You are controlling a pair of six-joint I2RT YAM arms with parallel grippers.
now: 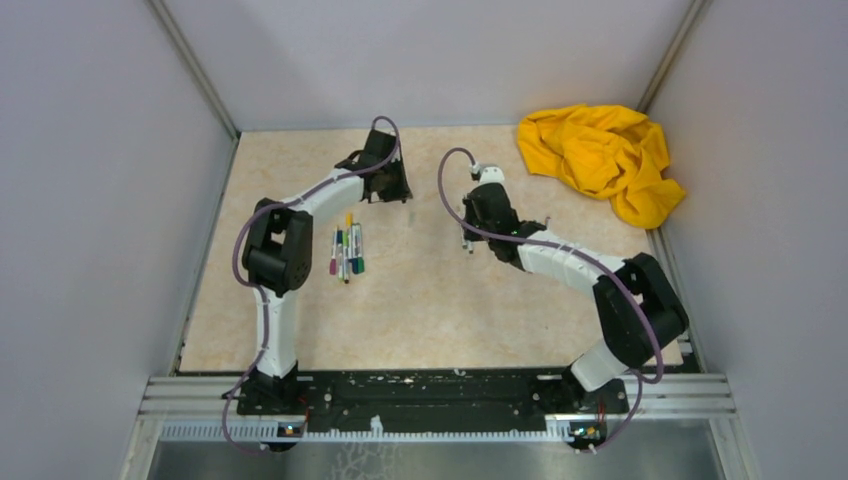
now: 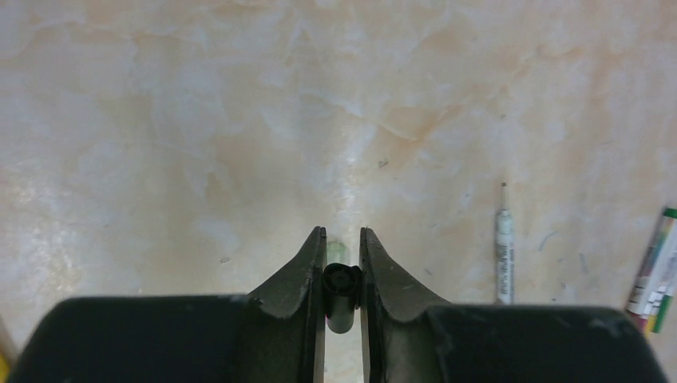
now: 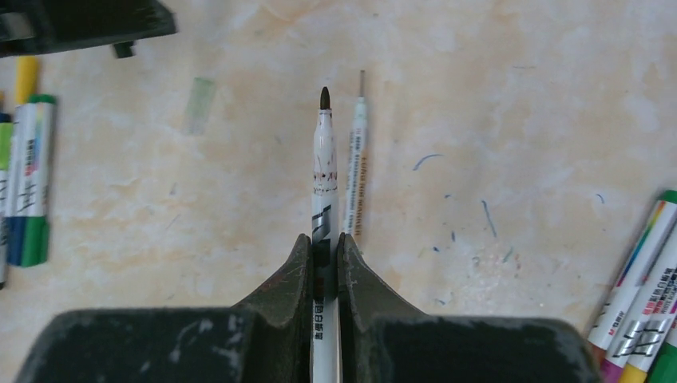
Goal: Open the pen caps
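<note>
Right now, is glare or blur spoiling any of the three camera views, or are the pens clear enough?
Top external: even light, soft shadows, pens small but distinct. Left wrist: a pale sheen on the table ahead of the fingers; the dark cap between them is dim but readable. Right wrist: the held pen is sharp; the black housing at the bottom edge is soft.
</note>
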